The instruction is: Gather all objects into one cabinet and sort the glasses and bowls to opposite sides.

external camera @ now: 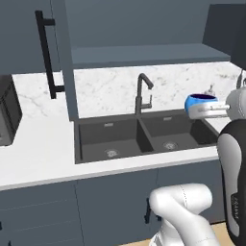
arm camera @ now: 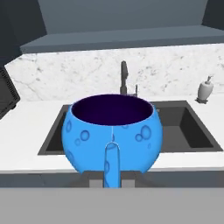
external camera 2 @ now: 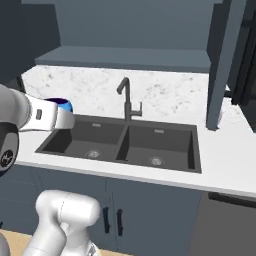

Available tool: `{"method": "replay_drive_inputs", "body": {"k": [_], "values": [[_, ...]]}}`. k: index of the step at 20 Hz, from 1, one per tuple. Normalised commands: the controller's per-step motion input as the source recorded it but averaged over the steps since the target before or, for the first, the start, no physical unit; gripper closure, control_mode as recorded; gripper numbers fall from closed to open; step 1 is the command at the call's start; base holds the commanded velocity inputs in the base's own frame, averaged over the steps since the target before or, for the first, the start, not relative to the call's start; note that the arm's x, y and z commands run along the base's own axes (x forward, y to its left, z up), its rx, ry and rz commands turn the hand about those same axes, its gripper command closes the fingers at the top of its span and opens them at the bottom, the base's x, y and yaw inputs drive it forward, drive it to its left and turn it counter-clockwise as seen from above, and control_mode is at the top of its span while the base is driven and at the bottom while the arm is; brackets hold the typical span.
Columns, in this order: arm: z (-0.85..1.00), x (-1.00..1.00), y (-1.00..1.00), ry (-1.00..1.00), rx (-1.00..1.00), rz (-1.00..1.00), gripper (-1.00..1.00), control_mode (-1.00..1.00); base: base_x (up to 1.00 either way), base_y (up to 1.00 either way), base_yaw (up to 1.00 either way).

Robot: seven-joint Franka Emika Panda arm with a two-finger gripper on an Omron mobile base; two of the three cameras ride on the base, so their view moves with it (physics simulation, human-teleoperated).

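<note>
Gripper [arm camera: 112,168] clenched on the small blue bowl [arm camera: 112,133], holding it upright in the air. Bowl sits in front of the double sink [arm camera: 183,131] and faucet [arm camera: 124,76]

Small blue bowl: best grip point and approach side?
The small blue bowl is best taken by its handle on the near side, one finger on each side of it, since the rounded belly is too wide. The gripper is shut on it that way.
</note>
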Motion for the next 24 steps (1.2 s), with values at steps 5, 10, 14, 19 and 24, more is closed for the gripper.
{"method": "replay_drive_inputs", "body": {"k": [5, 10, 14, 19, 24], "values": [[0.0, 0.0, 0.0, 0.0, 0.0, 0.0, 1.0, 1.0, -1.0, -0.3, -0.02], [0.0, 0.0, 0.0, 0.0, 0.0, 0.0, 1.0, 1.0, -0.87, -0.52, -0.04], [0.0, 0.0, 0.0, 0.0, 0.0, 0.0, 1.0, 1.0, -0.34, -0.83, -0.04], [0.0, 0.0, 0.0, 0.0, 0.0, 0.0, 1.0, 1.0, -0.08, -1.0, -0.07], [0.0, 0.0, 0.0, 0.0, 0.0, 0.0, 1.0, 1.0, -0.02, -1.0, -0.08]]}}
